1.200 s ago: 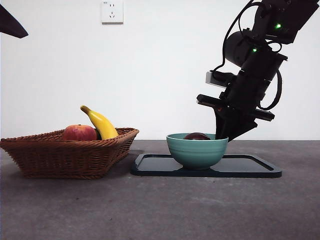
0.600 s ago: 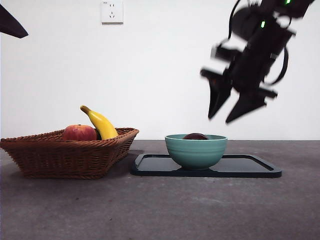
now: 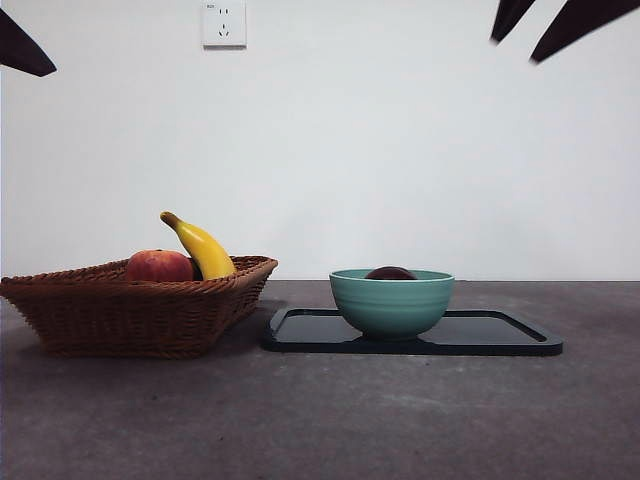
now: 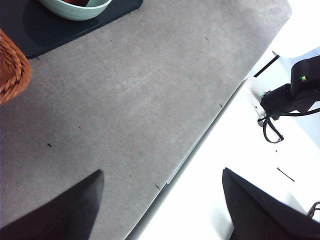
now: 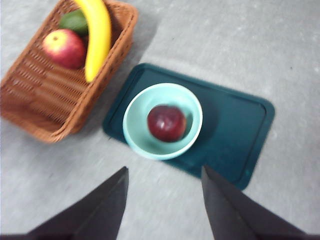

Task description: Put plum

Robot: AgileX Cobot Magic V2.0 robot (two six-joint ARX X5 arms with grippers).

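The dark maroon plum (image 5: 167, 123) lies inside the teal bowl (image 5: 138, 131); in the front view only the plum's top (image 3: 390, 272) shows over the bowl rim (image 3: 392, 300). My right gripper (image 5: 165, 210) is open and empty, high above the bowl; its two black tips (image 3: 535, 25) poke in at the top right of the front view. The left gripper (image 4: 160, 205) is open and empty over bare table by the table edge, away from the bowl; a black tip (image 3: 22, 48) shows at the top left.
The bowl stands on a dark tray (image 3: 500, 333) (image 5: 235, 140). To its left a wicker basket (image 3: 130, 310) (image 5: 45, 100) holds a banana (image 3: 203, 247), a red-orange fruit (image 3: 158, 266) and a green fruit (image 5: 74, 21). The table edge (image 4: 200, 145) runs near the left gripper.
The right arm has risen from right beside the bowl up to the top edge of the front view, jaws open. The plum stays in the bowl.
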